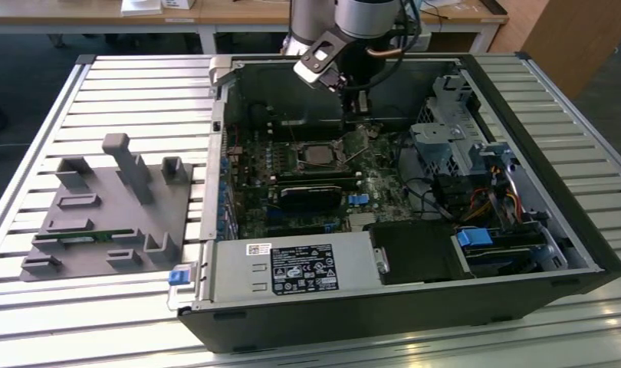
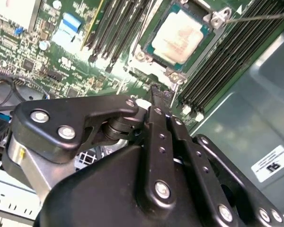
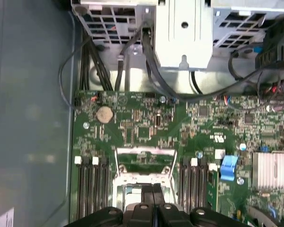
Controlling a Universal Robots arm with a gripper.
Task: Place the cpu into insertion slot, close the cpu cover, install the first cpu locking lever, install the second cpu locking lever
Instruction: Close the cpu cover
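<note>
inside the open case (image 1: 392, 314), above the green board (image 3: 146, 123), the gripper (image 1: 353, 103) hangs close to the case wall farthest back in the exterior view. its two black fingers (image 2: 154, 123) are pressed together with nothing between them. in both wrist views the tips come just beside the slot (image 2: 143, 56); whether they touch anything there i cannot tell. the cpu (image 2: 180, 35) lies flat in the slot, pale metal top up, near the middle of the board. the cover (image 3: 144, 152) is not down on it: the silvery frame stands swung up at the slot's edge, and the board shows through its cut-out. a thin wire lever (image 2: 260, 16) juts out from one slot corner. long black memory slots (image 2: 217, 61) run along both sides of the slot. on the bench (image 1: 44, 115), at the exterior view's left of the case, sits a grey tray (image 1: 106, 207).
</note>
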